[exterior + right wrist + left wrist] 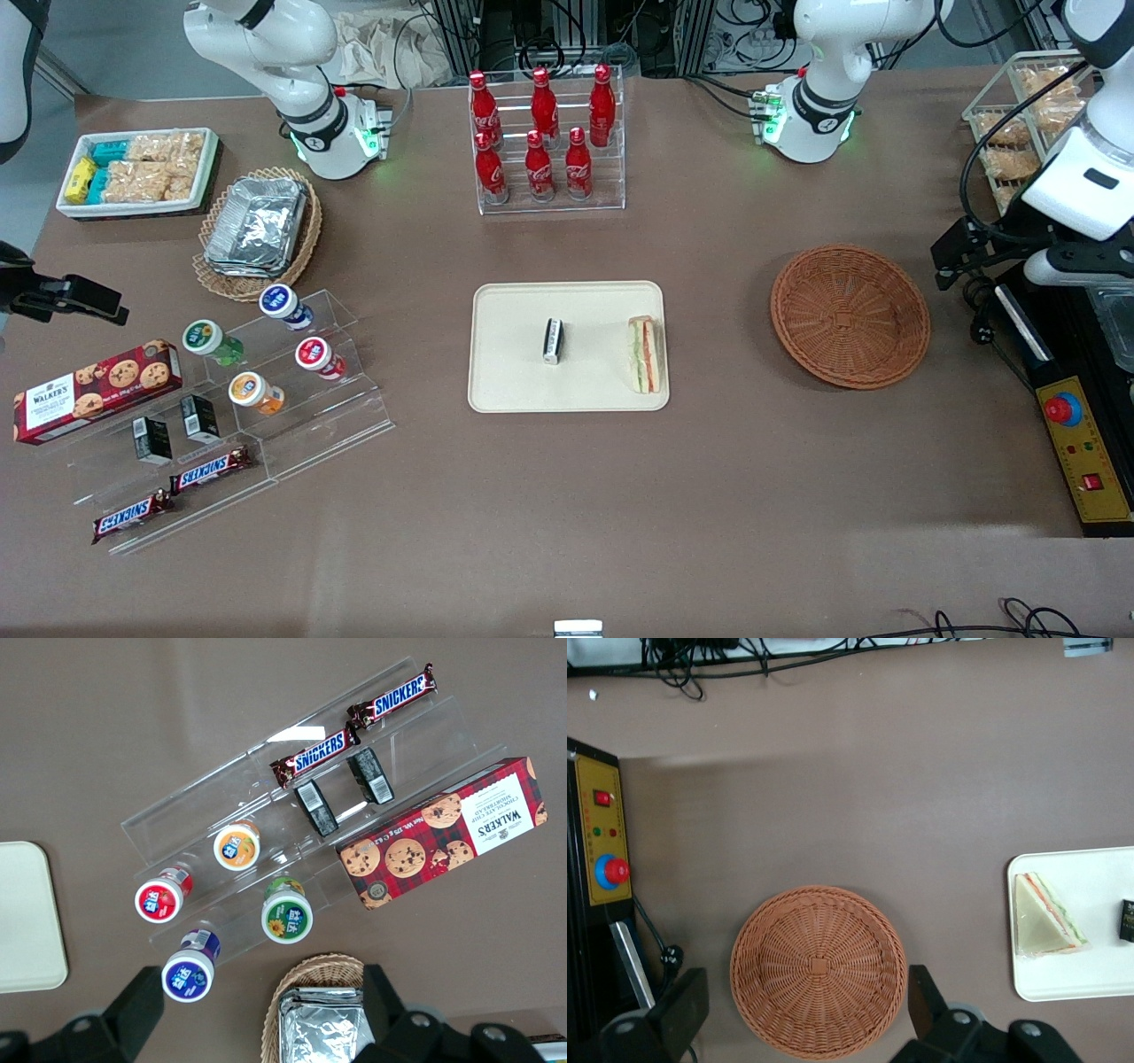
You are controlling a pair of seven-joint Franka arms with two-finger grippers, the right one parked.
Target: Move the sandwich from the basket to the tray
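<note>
The sandwich (645,354) lies on the cream tray (505,390), at the tray's edge nearest the working arm's end of the table. It also shows in the left wrist view as the sandwich (1045,917) on the tray (1063,979). The round reddish-brown basket (849,315) stands empty beside the tray. My left gripper (961,252) hangs high above the table near the basket, toward the working arm's end. In the wrist view the gripper (802,997) is open, its fingers (682,1010) spread wide with nothing between them and the empty basket (819,970) below.
A small black-and-white packet (553,340) lies mid-tray. A rack of red cola bottles (542,133) stands farther from the front camera. A yellow control box with a red button (1076,443) and a wire basket of snacks (1019,124) sit at the working arm's end.
</note>
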